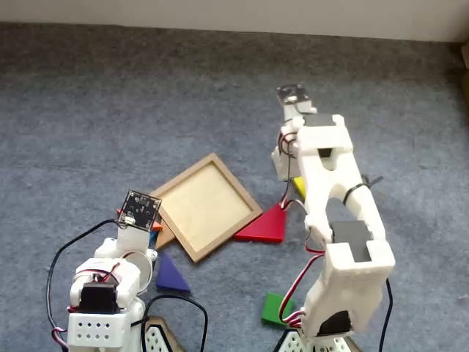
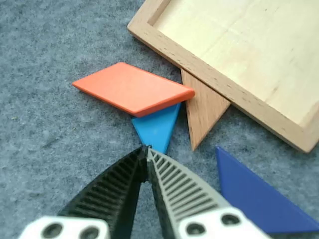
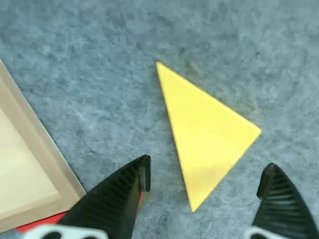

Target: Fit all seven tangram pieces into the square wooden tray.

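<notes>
While left hand (image 2: 147,150) closed, right hand (image 3: 208,164) seemingly straddles yellow triangle (image 3: 204,124).

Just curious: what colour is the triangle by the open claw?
Yellow triangle; best in right wrist view.

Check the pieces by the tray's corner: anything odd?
Yes. The orange parallelogram lies on top of the light blue triangle and the wooden triangle, whose base seems tucked under the rim of the tray.
</notes>
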Controlling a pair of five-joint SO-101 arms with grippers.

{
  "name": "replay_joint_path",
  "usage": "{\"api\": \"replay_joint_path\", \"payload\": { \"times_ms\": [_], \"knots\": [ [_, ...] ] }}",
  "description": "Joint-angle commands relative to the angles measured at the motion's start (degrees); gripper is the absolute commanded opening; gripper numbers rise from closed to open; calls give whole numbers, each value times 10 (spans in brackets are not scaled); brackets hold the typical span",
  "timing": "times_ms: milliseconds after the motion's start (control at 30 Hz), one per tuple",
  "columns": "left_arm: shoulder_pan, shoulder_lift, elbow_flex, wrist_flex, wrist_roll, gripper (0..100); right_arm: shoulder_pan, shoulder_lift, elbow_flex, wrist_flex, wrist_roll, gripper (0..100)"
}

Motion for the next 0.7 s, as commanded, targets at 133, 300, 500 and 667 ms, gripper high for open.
{"api": "replay_joint_path", "payload": {
  "times_ms": [133,300,500,667],
  "knots": [
    [-4,-18,12,3,-4,7,-5,80,-94,-2,35,337],
    [-4,-18,12,3,-4,7,22,173,-178,8,36,326],
    [-4,-18,12,3,-4,7,35,239,-276,86,38,204],
    [-4,-18,12,3,-4,7,45,273,-316,109,38,197]
  ]
}}
